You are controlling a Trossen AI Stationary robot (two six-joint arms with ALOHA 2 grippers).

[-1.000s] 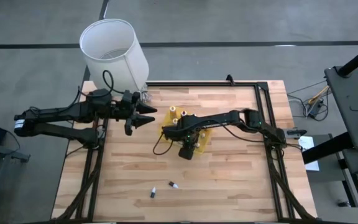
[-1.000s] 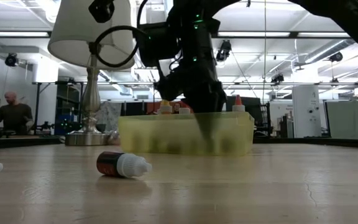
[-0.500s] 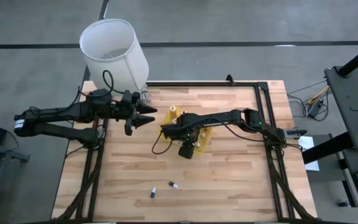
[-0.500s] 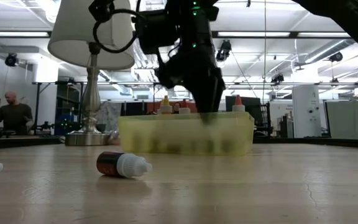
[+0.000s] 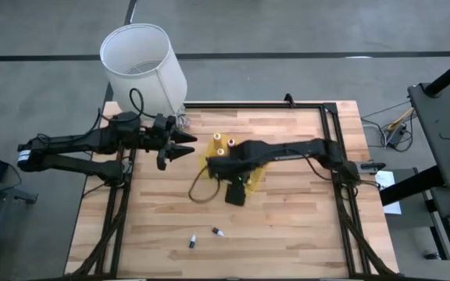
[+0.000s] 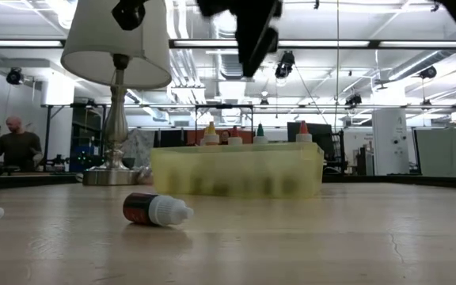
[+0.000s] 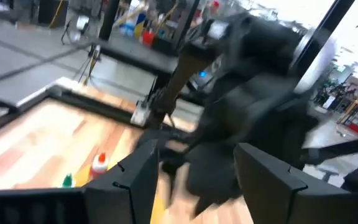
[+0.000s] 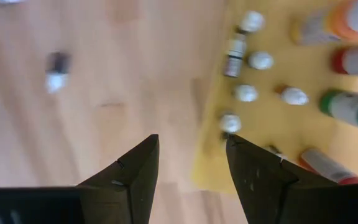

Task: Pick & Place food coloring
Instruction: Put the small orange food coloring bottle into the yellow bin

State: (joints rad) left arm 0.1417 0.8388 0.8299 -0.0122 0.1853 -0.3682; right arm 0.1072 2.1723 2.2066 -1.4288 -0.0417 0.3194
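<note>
A yellow tray near the table's middle holds the food coloring. Finger-length bottles stand upright along its far side. Several tiny white-capped vials lie on its floor. Two more vials lie on the wood near the front edge; the low view shows one on its side. My right gripper hangs well above the tray's near edge, pointing down, open, with nothing between its fingers. My left gripper waits left of the tray, level and open.
A white-shaded lamp stands at the table's far left corner, behind my left arm. A black frame rail runs along the far and right edges. Bare wood lies between the tray and the front edge.
My right gripper has risen straight up out of the tray, from down between its walls to high above it, and has drifted a little to the left. The tray and the bottles have stayed where they were.
</note>
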